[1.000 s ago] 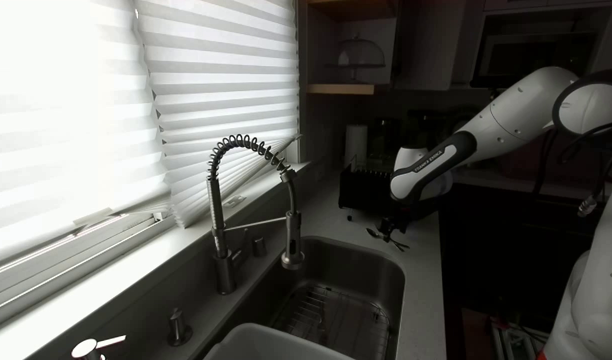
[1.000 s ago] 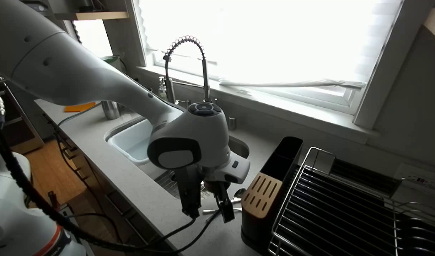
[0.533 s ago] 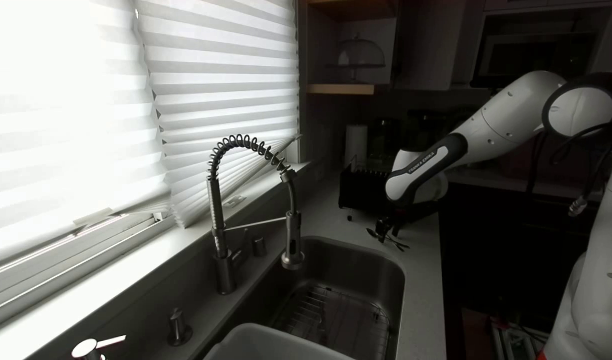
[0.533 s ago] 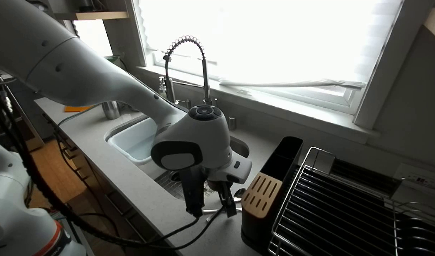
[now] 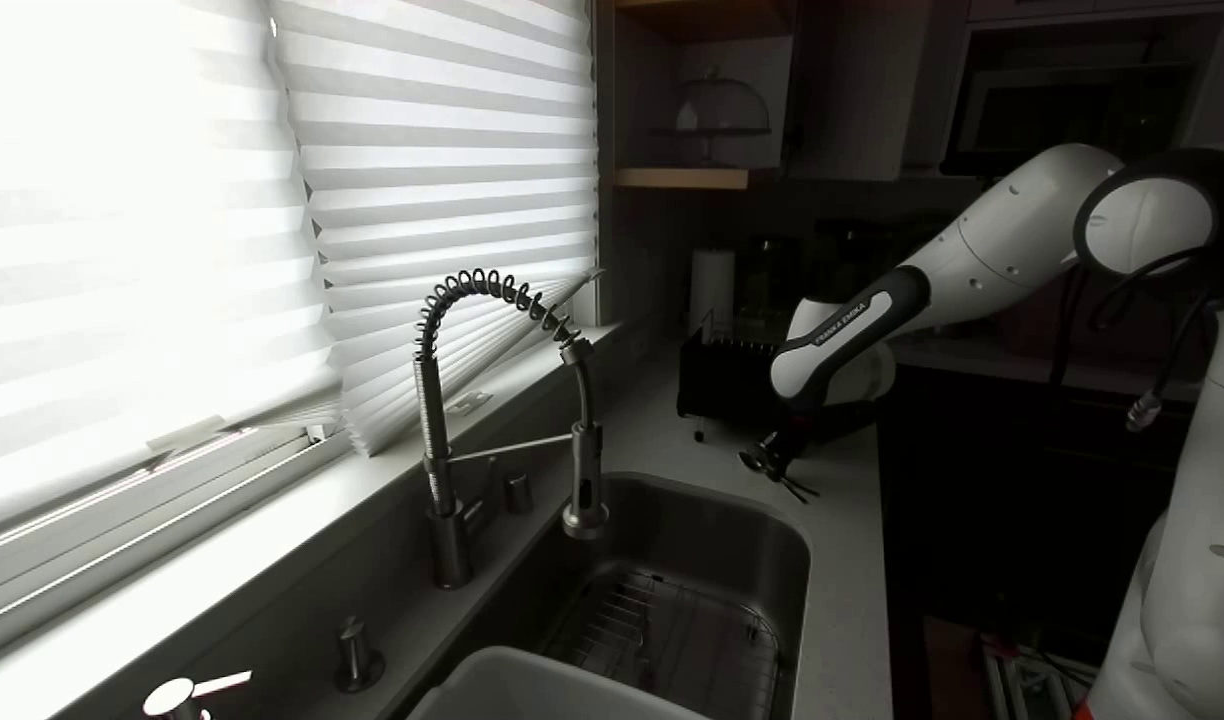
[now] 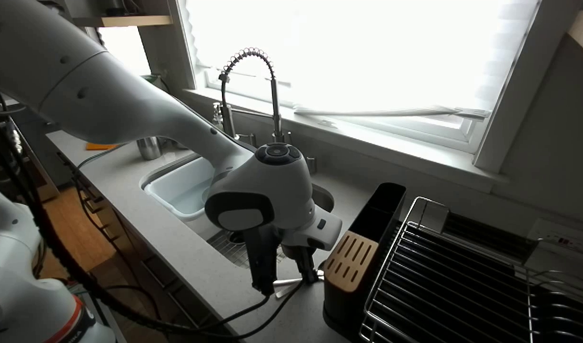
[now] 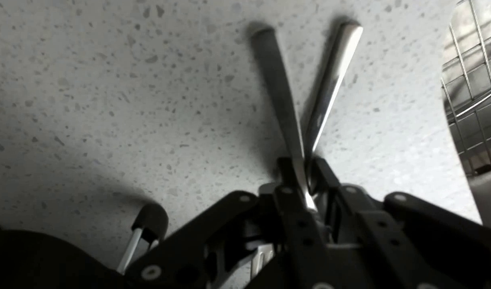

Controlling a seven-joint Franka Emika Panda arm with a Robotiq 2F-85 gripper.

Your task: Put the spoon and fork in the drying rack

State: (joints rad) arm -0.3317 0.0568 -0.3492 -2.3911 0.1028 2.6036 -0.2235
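Observation:
The spoon [image 7: 275, 68] and fork [image 7: 335, 72] lie crossed on the speckled counter, handles spreading apart like a V in the wrist view. Both handles run between the fingertips of my gripper [image 7: 303, 168], which is shut on them just where they cross. Fork tines peek out beneath the left finger; most of the spoon's bowl is hidden there. In an exterior view the bowl of the spoon [image 5: 749, 461] shows beside the gripper [image 5: 774, 462]. The black drying rack [image 6: 444, 281], with wire bars on top, stands close by, its wood-topped utensil holder [image 6: 351, 262] nearest the gripper [image 6: 310, 275].
A sink [image 5: 692, 510] with a metal grid [image 7: 470, 80] borders the counter. A tall coiled faucet [image 5: 427, 420] rises behind it, and a pale tub [image 6: 182, 190] sits in the basin. A dark cable hangs by the gripper. One black-capped rack foot [image 7: 151, 218] stands near the jaws.
The jaws have gone from open to shut around the two handles. My gripper has shifted slightly toward the utensil holder, and the spoon has moved a little with it.

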